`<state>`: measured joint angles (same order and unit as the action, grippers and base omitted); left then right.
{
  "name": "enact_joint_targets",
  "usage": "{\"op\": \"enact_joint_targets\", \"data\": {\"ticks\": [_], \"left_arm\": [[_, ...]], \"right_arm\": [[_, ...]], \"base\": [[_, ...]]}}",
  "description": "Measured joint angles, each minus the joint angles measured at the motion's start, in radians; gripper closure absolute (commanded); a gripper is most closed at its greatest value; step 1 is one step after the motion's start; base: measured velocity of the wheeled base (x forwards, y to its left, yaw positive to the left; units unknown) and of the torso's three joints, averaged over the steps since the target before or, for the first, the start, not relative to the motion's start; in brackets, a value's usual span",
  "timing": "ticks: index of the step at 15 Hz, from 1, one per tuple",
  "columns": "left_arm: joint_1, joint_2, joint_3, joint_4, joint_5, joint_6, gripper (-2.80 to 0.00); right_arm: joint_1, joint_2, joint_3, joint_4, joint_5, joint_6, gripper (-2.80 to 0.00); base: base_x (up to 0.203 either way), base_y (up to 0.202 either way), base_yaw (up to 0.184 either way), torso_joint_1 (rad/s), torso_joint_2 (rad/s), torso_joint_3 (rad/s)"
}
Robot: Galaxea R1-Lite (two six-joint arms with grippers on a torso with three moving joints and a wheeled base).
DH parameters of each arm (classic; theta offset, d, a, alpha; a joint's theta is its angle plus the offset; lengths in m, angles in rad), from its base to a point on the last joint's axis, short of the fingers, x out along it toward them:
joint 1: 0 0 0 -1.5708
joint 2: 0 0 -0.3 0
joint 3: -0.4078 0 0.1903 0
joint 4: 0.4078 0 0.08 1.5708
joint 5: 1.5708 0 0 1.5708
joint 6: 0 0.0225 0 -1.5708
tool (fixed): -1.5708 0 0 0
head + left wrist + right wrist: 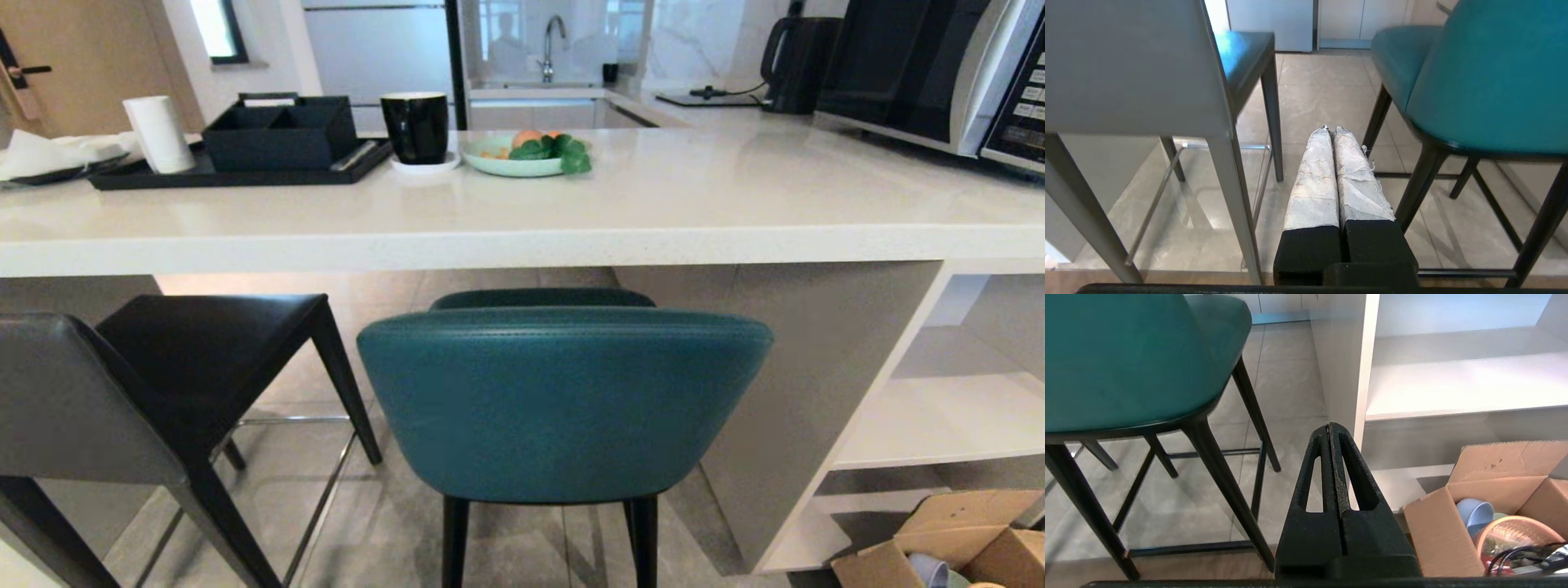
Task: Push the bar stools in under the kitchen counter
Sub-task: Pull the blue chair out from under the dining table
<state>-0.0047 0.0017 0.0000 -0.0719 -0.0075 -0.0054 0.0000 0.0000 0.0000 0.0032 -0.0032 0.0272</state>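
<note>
The teal bar stool (pixel 563 400) stands straight ahead with its curved back toward me and its seat partly under the white kitchen counter (pixel 522 237). To its left the dark grey bar stool (pixel 122 384) stands at an angle, its back well out from the counter edge. Neither arm shows in the head view. My left gripper (pixel 1332 130), fingers wrapped in white tape, is shut and empty, low between the grey stool (pixel 1135 69) and the teal stool (pixel 1486 77). My right gripper (pixel 1329 425) is shut and empty, between the teal stool (pixel 1126 359) and the counter's white shelves (pixel 1453 388).
On the counter stand a black tray with a caddy (pixel 277 135), a black mug (pixel 416 126), a plate of vegetables (pixel 522 155) and a microwave (pixel 939 73). An open cardboard box (pixel 947 543) of items sits on the floor by the shelves. A sink and tap (pixel 551 45) lie beyond.
</note>
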Motion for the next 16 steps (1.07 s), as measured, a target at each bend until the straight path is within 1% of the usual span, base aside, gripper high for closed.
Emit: {"op": "enact_joint_targets", "data": {"ticks": [4, 12, 13, 15, 16], "left_arm": [[0.0, 0.0, 0.0, 0.0, 0.0, 0.0, 0.0], [0.0, 0.0, 0.0, 0.0, -0.002, 0.005, 0.0], [0.001, 0.0, 0.0, 0.001, -0.01, 0.023, 0.0], [0.002, 0.003, 0.0, 0.005, -0.034, 0.076, 0.0], [0.003, 0.015, -0.014, 0.006, -0.047, 0.072, 0.0]], "right_arm": [[0.0, 0.0, 0.0, 0.0, 0.0, 0.0, 0.0], [0.0, 0.0, 0.0, 0.0, 0.0, -0.001, 0.0], [0.0, 0.001, -0.002, 0.005, 0.002, -0.01, 0.0], [0.0, 0.017, -0.023, 0.051, 0.01, -0.08, 0.0], [0.0, 0.042, -0.056, 0.065, 0.016, -0.092, 0.0]], "base": [[0.0, 0.0, 0.0, -0.017, 0.07, 0.051], [0.0, 0.0, 0.0, 0.0, 0.0, 0.0], [0.0, 0.0, 0.0, 0.0, 0.0, 0.0], [0.0, 0.0, 0.0, 0.0, 0.0, 0.0], [0.0, 0.0, 0.0, 0.0, 0.0, 0.0]]}}
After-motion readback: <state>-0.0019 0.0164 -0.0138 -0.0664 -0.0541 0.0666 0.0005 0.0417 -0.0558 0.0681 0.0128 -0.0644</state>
